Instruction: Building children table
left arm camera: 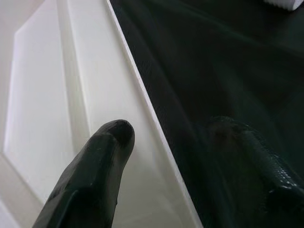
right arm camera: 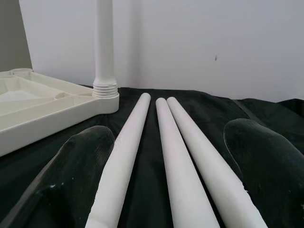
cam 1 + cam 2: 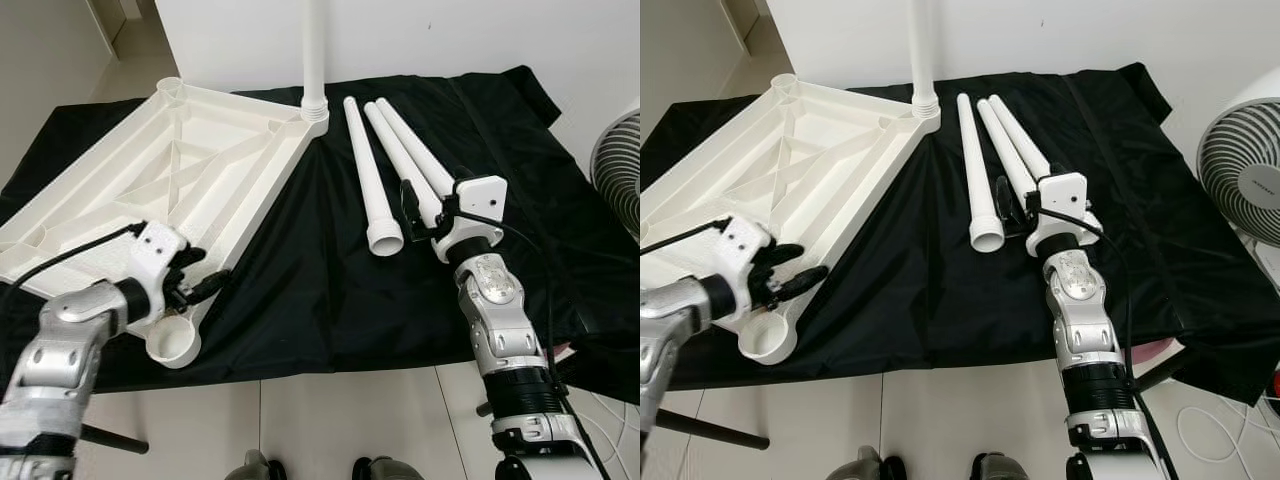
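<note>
A white plastic tabletop (image 3: 200,160) lies upside down on a black cloth (image 3: 330,290). One white leg (image 3: 314,50) stands upright, screwed into its far right corner. Three loose white legs (image 3: 368,175) lie side by side on the cloth to the right. My right gripper (image 3: 425,212) hovers open at the near ends of the legs (image 2: 180,156), which run out between its fingers (image 2: 85,152). My left gripper (image 3: 200,272) is open astride the tabletop's near right rim (image 1: 142,95), one finger (image 1: 107,152) over the plastic and the other over the cloth. An empty corner socket (image 3: 173,343) sits just below it.
A white fan (image 3: 617,170) stands at the right, beyond the cloth. Pale floor tiles run along the front edge, where my feet (image 3: 310,468) show. A white wall backs the table. A black cable (image 3: 70,255) trails from my left wrist.
</note>
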Controlling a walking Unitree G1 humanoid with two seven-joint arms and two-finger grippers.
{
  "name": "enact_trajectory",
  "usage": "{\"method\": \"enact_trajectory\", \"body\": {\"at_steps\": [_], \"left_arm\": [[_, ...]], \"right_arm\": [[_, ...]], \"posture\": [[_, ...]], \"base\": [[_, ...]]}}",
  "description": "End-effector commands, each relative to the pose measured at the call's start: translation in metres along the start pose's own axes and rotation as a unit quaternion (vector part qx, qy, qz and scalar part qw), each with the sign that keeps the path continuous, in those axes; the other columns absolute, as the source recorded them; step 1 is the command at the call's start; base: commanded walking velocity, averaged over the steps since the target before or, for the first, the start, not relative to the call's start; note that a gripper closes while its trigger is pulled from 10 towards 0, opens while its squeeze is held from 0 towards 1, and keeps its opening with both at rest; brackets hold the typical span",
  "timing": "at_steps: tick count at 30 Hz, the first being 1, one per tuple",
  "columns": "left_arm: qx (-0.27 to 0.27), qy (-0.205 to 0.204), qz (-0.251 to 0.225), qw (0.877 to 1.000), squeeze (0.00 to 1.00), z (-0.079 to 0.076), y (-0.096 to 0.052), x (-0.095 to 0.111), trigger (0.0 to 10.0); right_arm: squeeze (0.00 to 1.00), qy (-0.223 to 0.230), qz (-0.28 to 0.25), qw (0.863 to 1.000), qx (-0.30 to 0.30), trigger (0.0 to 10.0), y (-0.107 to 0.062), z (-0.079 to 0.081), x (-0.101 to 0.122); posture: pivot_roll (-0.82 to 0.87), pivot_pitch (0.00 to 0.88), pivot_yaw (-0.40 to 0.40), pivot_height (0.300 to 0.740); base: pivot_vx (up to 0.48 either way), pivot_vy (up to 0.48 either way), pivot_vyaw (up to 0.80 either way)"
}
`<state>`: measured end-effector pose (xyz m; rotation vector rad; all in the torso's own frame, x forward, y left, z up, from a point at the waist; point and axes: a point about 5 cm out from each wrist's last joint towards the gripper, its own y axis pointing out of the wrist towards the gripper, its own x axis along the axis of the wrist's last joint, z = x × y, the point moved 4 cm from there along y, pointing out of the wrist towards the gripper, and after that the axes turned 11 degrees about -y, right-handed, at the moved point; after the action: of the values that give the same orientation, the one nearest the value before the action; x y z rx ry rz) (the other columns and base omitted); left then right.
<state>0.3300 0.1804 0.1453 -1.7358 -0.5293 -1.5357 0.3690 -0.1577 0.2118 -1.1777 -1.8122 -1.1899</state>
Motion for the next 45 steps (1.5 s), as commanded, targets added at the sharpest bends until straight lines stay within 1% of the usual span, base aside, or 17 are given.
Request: {"method": "enact_trajectory", "body": {"at_steps": [1,4,9,14,17,19,23,26,28,30,33,34,37,39,40,42,45], "left_arm": [[0.114,-0.006,-0.005,0.993,0.0,0.024,-0.005,-0.003,10.0],[0.16,-0.009,-0.011,0.987,0.0,0.036,-0.003,-0.002,10.0],[0.164,-0.016,-0.017,0.986,0.0,0.037,0.0,0.0,10.0],[0.125,-0.019,0.021,0.992,0.0,0.019,0.009,-0.015,10.0],[0.112,-0.002,0.023,0.993,0.0,0.015,0.01,-0.016,10.0],[0.115,-0.003,0.019,0.993,0.0,0.017,0.008,-0.015,10.0],[0.145,-0.011,0.005,0.989,0.0,0.038,-0.013,-0.011,10.0],[0.168,-0.002,-0.014,0.986,0.0,0.053,-0.032,-0.005,10.0],[0.173,-0.005,-0.014,0.985,0.0,0.057,-0.036,-0.005,10.0],[0.192,-0.003,-0.007,0.981,0.0,0.066,-0.045,-0.005,10.0],[0.215,0.035,0.026,0.976,0.0,0.079,-0.065,-0.004,10.0],[0.215,0.035,0.026,0.976,0.0,0.079,-0.065,-0.004,10.0],[0.225,0.054,0.043,0.972,0.0,0.085,-0.077,-0.002,10.0],[0.222,0.11,0.074,0.966,0.0,0.086,-0.088,-0.001,10.0],[0.222,0.11,0.074,0.966,0.0,0.086,-0.088,-0.001,10.0],[0.206,0.128,0.104,0.965,0.0,0.084,-0.095,-0.005,10.0],[0.187,0.127,0.118,0.967,0.0,0.079,-0.096,-0.009,10.0]], "right_arm": [[0.0,-0.001,0.0,1.0,0.006,10.0,0.0,0.003,0.0],[0.0,-0.001,0.0,1.0,0.005,10.0,-0.001,0.004,0.0],[0.0,0.0,0.0,1.0,0.005,10.0,0.0,0.004,0.0],[0.0,0.0,0.0,1.0,0.002,10.0,0.0,0.003,0.0],[0.0,-0.001,0.001,1.0,0.002,10.0,0.0,0.002,0.0],[0.0,-0.001,0.001,1.0,0.001,10.0,0.0,0.002,0.0],[0.0,-0.001,0.002,1.0,-0.003,10.0,-0.001,0.001,-0.001],[0.0,0.002,0.004,1.0,-0.003,10.0,-0.002,0.002,-0.002],[0.0,0.003,0.004,1.0,-0.003,10.0,-0.003,0.003,-0.003],[0.0,0.004,0.005,1.0,-0.001,10.0,-0.003,0.005,-0.003],[0.0,0.005,0.005,1.0,-0.002,10.0,-0.003,0.005,-0.003],[0.0,0.005,0.005,1.0,-0.002,10.0,-0.003,0.005,-0.003],[0.0,0.006,0.006,1.0,-0.003,10.0,-0.003,0.004,-0.004],[0.0,0.005,0.006,1.0,-0.003,10.0,-0.003,0.004,-0.004],[0.0,0.005,0.006,1.0,-0.003,10.0,-0.003,0.004,-0.004],[0.0,0.005,0.007,1.0,-0.002,10.0,-0.003,0.005,-0.004],[0.0,0.005,0.007,1.0,-0.002,10.0,-0.004,0.005,-0.004]], "posture": [[-0.1,0.099,0.082,0.74],[-0.1,0.099,0.082,0.74],[-0.1,0.099,0.083,0.74],[-0.1,0.102,0.086,0.74],[-0.1,0.105,0.087,0.74],[-0.1,0.108,0.088,0.74],[-0.1,0.108,0.088,0.74],[-0.1,0.115,0.093,0.74],[-0.1,0.115,0.093,0.74],[-0.1,0.115,0.093,0.74],[-0.1,0.115,0.093,0.74],[-0.1,0.115,0.093,0.74],[-0.1,0.115,0.093,0.74],[-0.08,0.125,0.099,0.74],[-0.08,0.125,0.099,0.74],[-0.08,0.127,0.097,0.74],[-0.08,0.127,0.097,0.74]], "base": [[0.0,0.0,0.0],[0.0,0.0,0.0],[0.0,0.0,0.0],[0.0,0.0,0.0],[0.0,0.0,0.0],[0.0,0.0,0.0],[0.0,0.0,0.0],[0.0,0.0,0.0],[0.0,0.0,0.0],[0.0,0.0,0.0],[0.0,0.0,0.0],[0.0,0.0,0.0],[0.0,0.0,0.0],[0.0,0.0,0.0],[0.0,0.0,0.0],[0.0,0.0,0.0],[0.0,0.0,0.0]]}}
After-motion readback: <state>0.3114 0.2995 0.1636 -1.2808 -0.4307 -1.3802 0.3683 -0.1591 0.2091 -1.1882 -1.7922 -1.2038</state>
